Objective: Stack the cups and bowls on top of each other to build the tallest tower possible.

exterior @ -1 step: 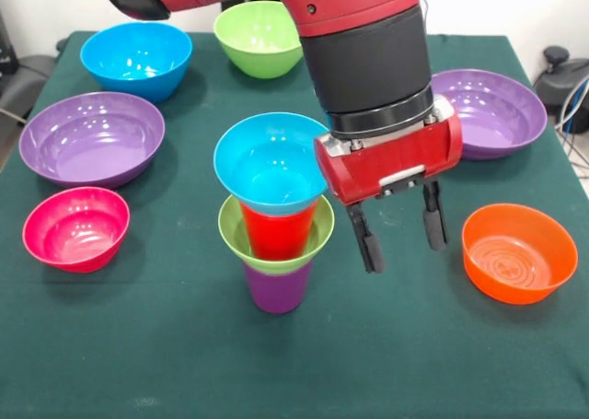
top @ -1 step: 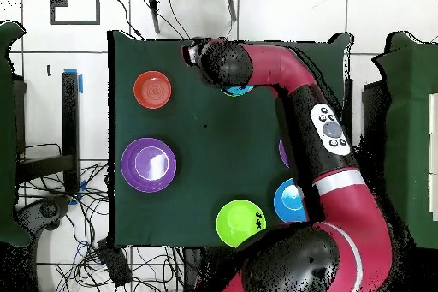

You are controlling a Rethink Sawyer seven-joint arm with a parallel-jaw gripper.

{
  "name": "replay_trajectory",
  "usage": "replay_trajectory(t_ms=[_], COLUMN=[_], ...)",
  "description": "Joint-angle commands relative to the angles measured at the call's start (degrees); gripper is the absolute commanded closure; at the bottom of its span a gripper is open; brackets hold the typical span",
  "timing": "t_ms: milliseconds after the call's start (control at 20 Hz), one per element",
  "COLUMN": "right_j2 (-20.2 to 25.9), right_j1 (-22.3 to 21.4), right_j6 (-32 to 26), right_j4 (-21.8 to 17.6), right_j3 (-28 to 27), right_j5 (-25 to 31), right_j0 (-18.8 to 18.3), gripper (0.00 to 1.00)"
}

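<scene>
From the front view I see the tower (exterior @ -1 step: 274,218) just left of centre frame: a purple cup (exterior @ -1 step: 276,288) at the bottom, a small green bowl (exterior @ -1 step: 237,235) on it, a red cup (exterior @ -1 step: 276,232) nested in that, and a small blue bowl (exterior @ -1 step: 269,164) sitting on top, about level. My gripper (exterior @ -1 step: 401,226) hangs just to the right of the tower, its two black fingers (exterior @ -1 step: 367,241) spread moderately apart with nothing between them, pointing down at bare green table (exterior @ -1 step: 386,345). So the stack lies to the frame's left of the hand, upright, its long axis vertical. The spare bowls ring it: pink bowl (exterior @ -1 step: 75,227) at lower left, a wide purple bowl (exterior @ -1 step: 91,136) above it, a blue bowl (exterior @ -1 step: 136,58) upper left, a green bowl (exterior @ -1 step: 259,36) top centre, another purple bowl (exterior @ -1 step: 488,111) partly behind the arm at right, and an orange bowl (exterior @ -1 step: 518,252) at lower right, which I judge nearest to the hand

In the overhead view the arm (top @ -1 step: 291,83) covers the tower almost entirely; only a sliver of blue shows beside the wrist in the upper middle. The orange bowl (top @ -1 step: 152,90) sits upper left there, well apart from the wrist
</scene>
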Motion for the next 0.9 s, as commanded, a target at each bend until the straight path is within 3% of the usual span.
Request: replay_trajectory(t_ms=[50,400,900], right_j2=[-3.01,-4.4,-7.61], right_j1=[-0.56,-1.65,-0.84], right_j6=[10.79,13.05,13.58], right_j4=[1.92,4.62,3.23], right_j3=[6.51,6.8,8.32], right_j5=[-3.17,-3.73,-8.67], right_j0=[3.42,5.75,4.89], gripper=[0.0,0.0,0.0])
